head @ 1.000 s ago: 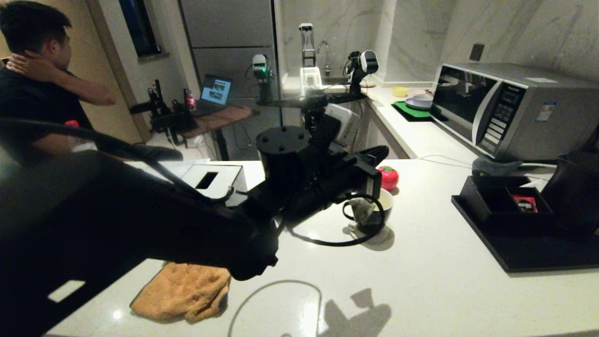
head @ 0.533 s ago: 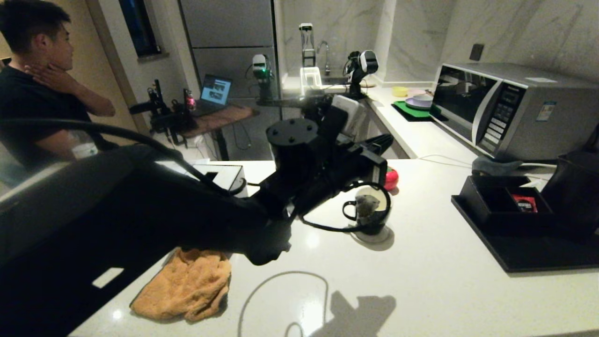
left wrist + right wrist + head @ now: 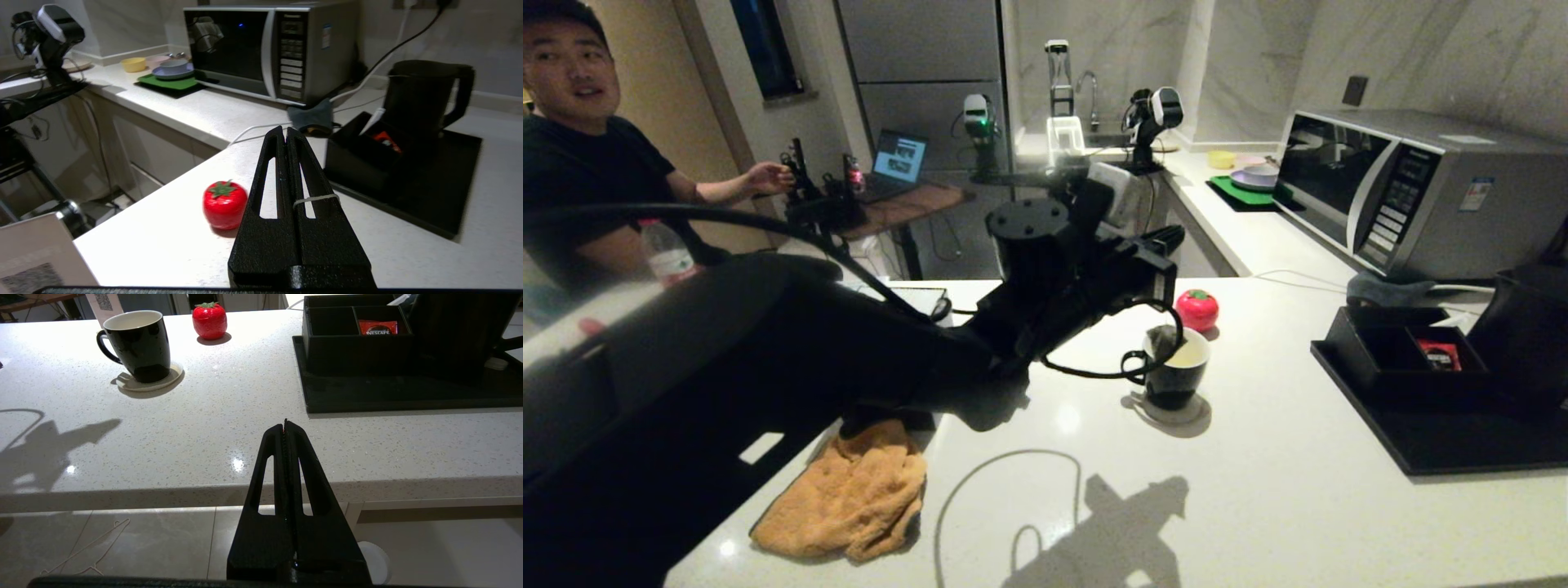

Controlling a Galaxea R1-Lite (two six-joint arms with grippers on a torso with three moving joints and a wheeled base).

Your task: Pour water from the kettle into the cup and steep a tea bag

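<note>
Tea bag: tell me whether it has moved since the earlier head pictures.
Yes. The tea bag has risen against the cup: earlier it hung level with the cup's side, now it hangs at the rim.

We see a glossy black ceramic mug (image 3: 137,345) on our speckled, polished stone counter (image 3: 229,416); beside it a shiny red plastic tomato (image 3: 209,320), farther off a brushed-metal microwave (image 3: 269,45).

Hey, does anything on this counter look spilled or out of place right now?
No spill shows. One oddity: the tea bag hangs at the cup's far left rim instead of sitting down inside, and a thin string runs across one finger of the shut left gripper. The orange cloth lies crumpled near the counter's edge.
</note>
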